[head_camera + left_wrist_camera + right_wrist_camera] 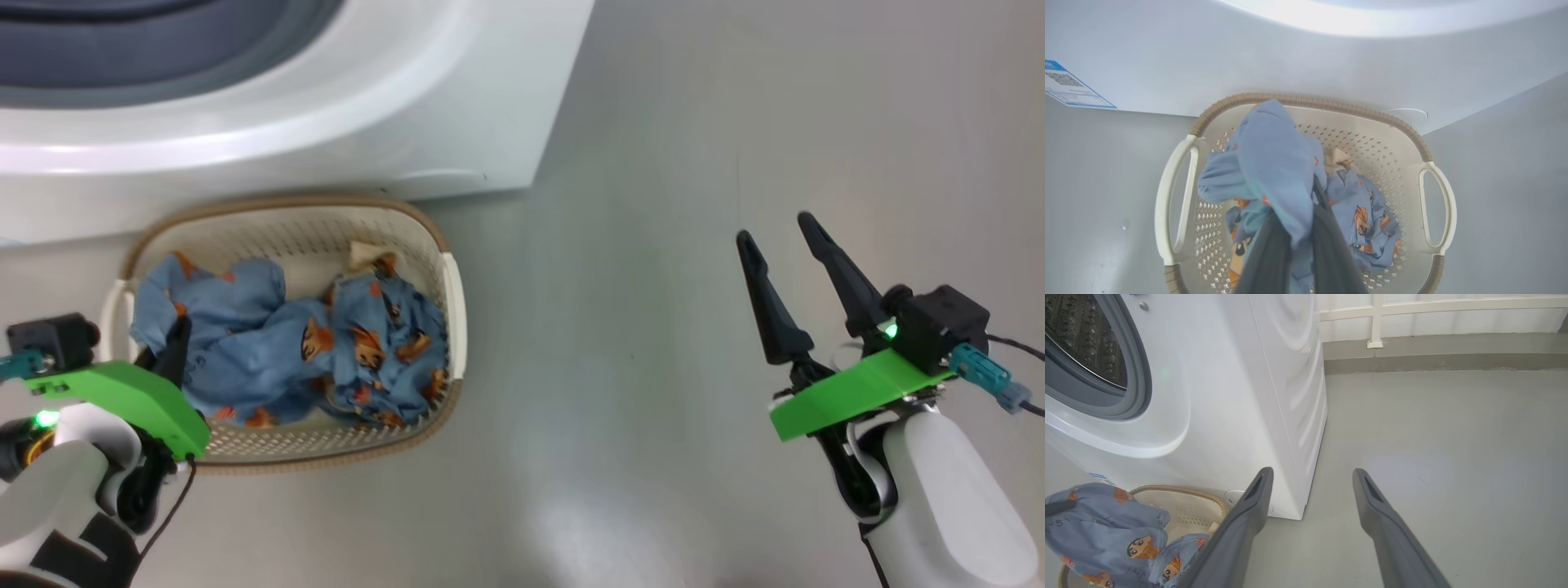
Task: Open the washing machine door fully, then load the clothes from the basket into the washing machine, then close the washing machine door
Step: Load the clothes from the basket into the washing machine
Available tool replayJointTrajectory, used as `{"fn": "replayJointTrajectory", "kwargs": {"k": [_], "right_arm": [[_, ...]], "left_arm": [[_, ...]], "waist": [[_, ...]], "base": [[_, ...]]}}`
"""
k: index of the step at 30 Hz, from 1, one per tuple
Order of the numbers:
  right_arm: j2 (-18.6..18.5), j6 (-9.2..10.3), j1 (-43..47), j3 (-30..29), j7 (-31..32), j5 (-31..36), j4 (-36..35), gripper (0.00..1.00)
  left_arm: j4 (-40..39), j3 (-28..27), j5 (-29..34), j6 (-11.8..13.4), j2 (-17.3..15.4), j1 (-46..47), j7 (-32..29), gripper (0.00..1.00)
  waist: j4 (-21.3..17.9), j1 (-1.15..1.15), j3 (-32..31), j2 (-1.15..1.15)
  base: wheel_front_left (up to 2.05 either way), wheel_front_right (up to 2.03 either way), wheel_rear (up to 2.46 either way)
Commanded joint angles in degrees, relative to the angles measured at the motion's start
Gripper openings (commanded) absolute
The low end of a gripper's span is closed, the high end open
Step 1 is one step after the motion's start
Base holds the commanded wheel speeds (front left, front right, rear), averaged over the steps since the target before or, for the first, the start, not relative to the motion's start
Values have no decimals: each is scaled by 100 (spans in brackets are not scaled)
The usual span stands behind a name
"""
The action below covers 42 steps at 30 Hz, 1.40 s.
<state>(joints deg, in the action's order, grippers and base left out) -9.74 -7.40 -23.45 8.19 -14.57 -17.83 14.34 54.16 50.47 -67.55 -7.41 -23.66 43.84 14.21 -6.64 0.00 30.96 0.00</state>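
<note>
Between my left claw's (1306,204) clenched dark fingers sits a fold of the soft blue cartoon-printed clothes (1274,163), held above the cream perforated plastic basket (1310,100), where the remainder lies heaped. My right claw (1312,470) hangs released over the grey floor (1433,437). The white front-loading washing machine (1229,396) shows its steel drum (1081,339) uncovered, so opening seems done; loading is just starting, and closing is left.

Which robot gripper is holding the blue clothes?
The left gripper: it is shut on a fold of the blue clothes over the basket. The right gripper stands open above the floor, holding nothing.
</note>
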Motion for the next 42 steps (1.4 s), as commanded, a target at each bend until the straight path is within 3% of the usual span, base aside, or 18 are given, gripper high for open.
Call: {"fn": "replayJointTrajectory", "kwargs": {"k": [1, 10, 20, 31, 42], "right_arm": [[-62, -9, 221, 51, -43, -62, -87, 100], [-177, -9, 699, -91, -43, -147, 10, 100], [-275, -9, 1233, -269, -43, -208, 19, 100], [-331, -9, 1718, -481, -43, -249, 1, 100], [-296, -9, 1826, -538, -43, -249, -41, 100]], "left_arm": [[-140, -410, 193, -8, -281, -135, 76, 0], [-1145, -2265, 1832, -8, -111, -1268, 78, 0], [-2328, -3802, 3356, -8, 321, -2554, 78, 0], [-3591, -4778, 4295, -8, 833, -3772, 78, 0], [-4313, -5130, 4598, -8, 1181, -4322, 79, 0]], "waist": [[214, 0, -356, 0], [434, 0, -1222, 0], [562, 0, -1838, 0], [546, 0, -2251, 0], [470, 0, -2292, 0]], "base": [[0, 0, 0], [0, 0, 0], [0, 0, 0], [0, 0, 0], [0, 0, 0]]}}
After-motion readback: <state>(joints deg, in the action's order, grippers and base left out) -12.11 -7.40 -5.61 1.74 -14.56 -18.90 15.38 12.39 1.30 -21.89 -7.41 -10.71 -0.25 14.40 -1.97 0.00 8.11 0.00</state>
